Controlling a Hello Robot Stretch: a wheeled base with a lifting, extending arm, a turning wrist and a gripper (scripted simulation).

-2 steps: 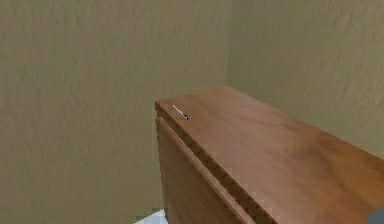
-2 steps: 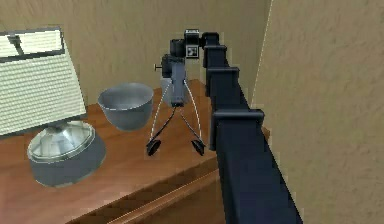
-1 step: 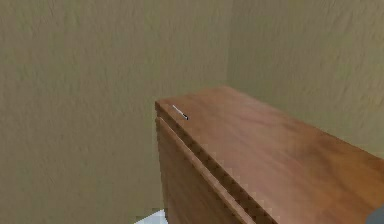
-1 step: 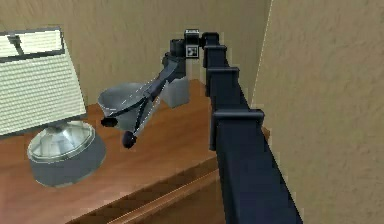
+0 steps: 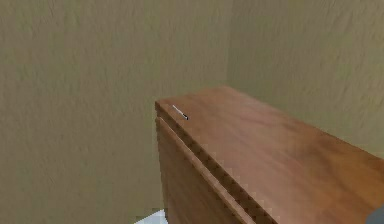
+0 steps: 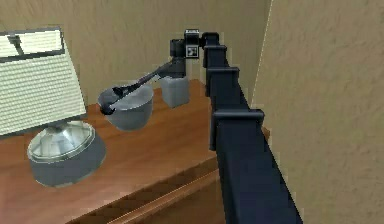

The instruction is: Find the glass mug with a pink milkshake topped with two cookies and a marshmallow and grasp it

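Obs., standing beside the robot.

Beige walls (image 5: 80,70) meet in a corner ahead. In the forward view a wooden cabinet (image 5: 280,150) runs from that far corner toward the near right, with a flat, glossy brown top.

In the arm side view, a wooden tabletop (image 6: 150,165) lies against the same beige wall. The arm (image 6: 240,140), a dark square bar, rises from the near edge right of the middle and stretches to the far side. At the far left stands a white ribbed panel (image 6: 35,80) (a lampshade). Near it, on the left, sits the lamp's glassy domed base (image 6: 65,150). Farther out, toward the middle, sits a grey bowl (image 6: 135,108).

The gripper (image 6: 110,96) angles down and left from the arm's far end. Its fingers lie at the grey bowl's rim, and whether they touch it cannot be told. Grip state and whether it holds anything: cannot tell.

Just right of the grey bowl stands a pale glassy cup (image 6: 178,92), close under the two white squares (image 6: 180,48). Whether this is the mug cannot be told, as its contents are unreadable.

On the cabinet top, near its far left corner, lies a thin sliver (image 5: 180,111), too small to name.
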